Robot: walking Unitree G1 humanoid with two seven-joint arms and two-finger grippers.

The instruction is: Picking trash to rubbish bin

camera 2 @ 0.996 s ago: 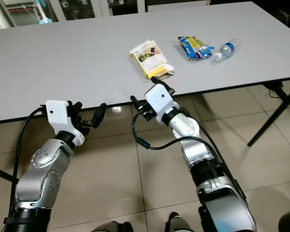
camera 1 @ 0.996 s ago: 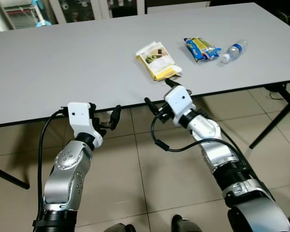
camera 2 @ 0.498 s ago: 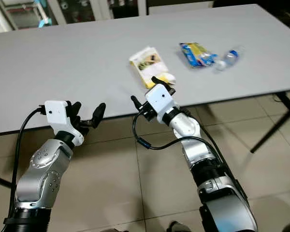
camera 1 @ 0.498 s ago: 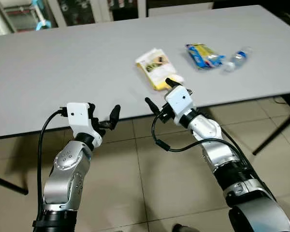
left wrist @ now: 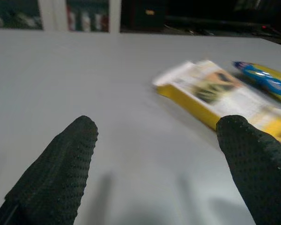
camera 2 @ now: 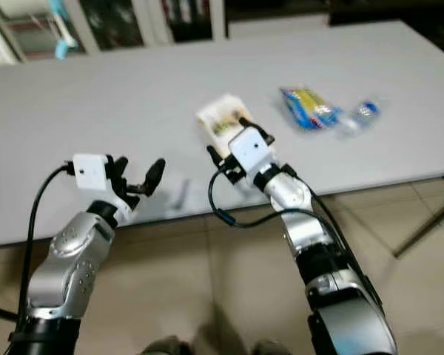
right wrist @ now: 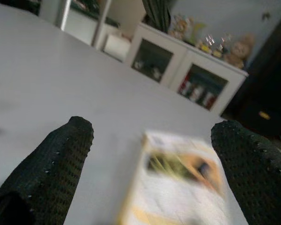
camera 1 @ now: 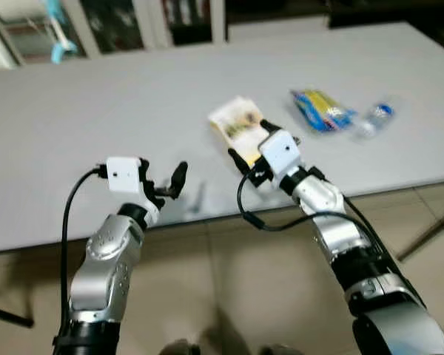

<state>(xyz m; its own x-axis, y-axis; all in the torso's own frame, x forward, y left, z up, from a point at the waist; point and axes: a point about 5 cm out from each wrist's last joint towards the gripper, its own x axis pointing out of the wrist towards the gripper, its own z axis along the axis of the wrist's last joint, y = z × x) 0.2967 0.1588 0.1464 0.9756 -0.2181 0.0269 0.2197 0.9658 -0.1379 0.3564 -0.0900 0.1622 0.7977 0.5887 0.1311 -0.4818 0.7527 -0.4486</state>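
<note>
Here the right gripper (camera 1: 250, 146) stood over the near part of the grey table (camera 1: 96, 111), its two black fingers spread wide with the yellow carton (right wrist: 178, 187) lying flat on the table just ahead of and between them, probably the first piece of trash to be taken. The spread suited the carton's broad flat body. The left gripper (camera 1: 165, 183) hovered at the table's near edge, fingers likewise apart and empty, well left of the carton. A blue snack wrapper (camera 1: 322, 109) and a small plastic bottle (camera 1: 375, 118) lay further right, untouched
</note>
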